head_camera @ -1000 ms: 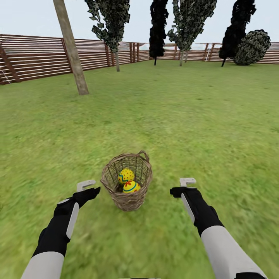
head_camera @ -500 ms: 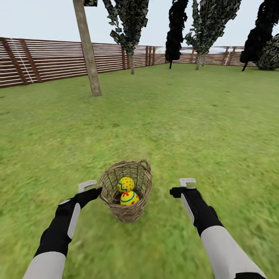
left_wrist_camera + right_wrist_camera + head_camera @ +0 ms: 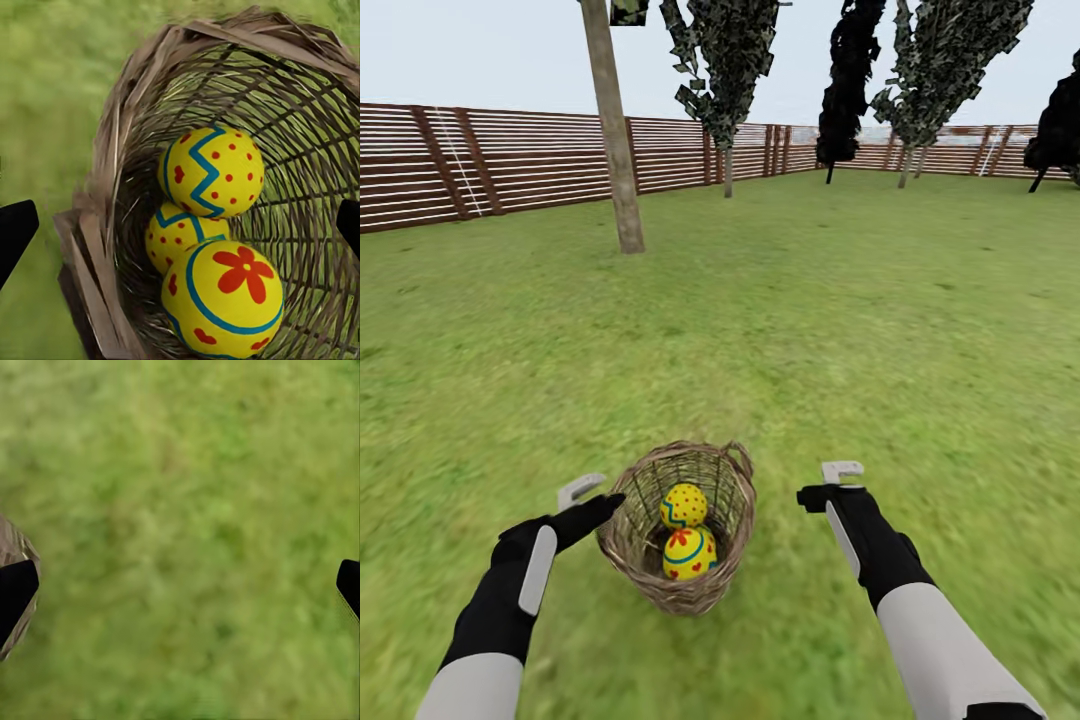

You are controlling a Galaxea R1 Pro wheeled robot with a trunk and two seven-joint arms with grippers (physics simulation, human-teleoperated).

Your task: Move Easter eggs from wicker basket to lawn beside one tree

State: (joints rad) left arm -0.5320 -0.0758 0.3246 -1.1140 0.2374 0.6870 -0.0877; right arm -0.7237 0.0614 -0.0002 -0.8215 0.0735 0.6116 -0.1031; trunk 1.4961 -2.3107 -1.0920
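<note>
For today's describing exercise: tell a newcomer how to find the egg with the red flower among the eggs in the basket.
On the lawn, between the robot's arms, stands a wicker basket. Three yellow eggs lie inside it. The one you want, the flower egg, carries a red flower inside a blue ring, while the zigzag egg beside it shows red dots.

Flat, even daylight under a pale overcast sky; no clear light direction. The lawn (image 3: 860,330) is bright and mottled, sharper in the distance and smeared and blurry toward the head view's lower edge. The tree (image 3: 615,140) throws no distinct shadow. Inside the wicker basket (image 3: 112,187) the weave darkens toward the bottom, while the Easter eggs (image 3: 214,171) look crisp and glare-free. The right wrist view's grass is soft and unfocused.
</note>
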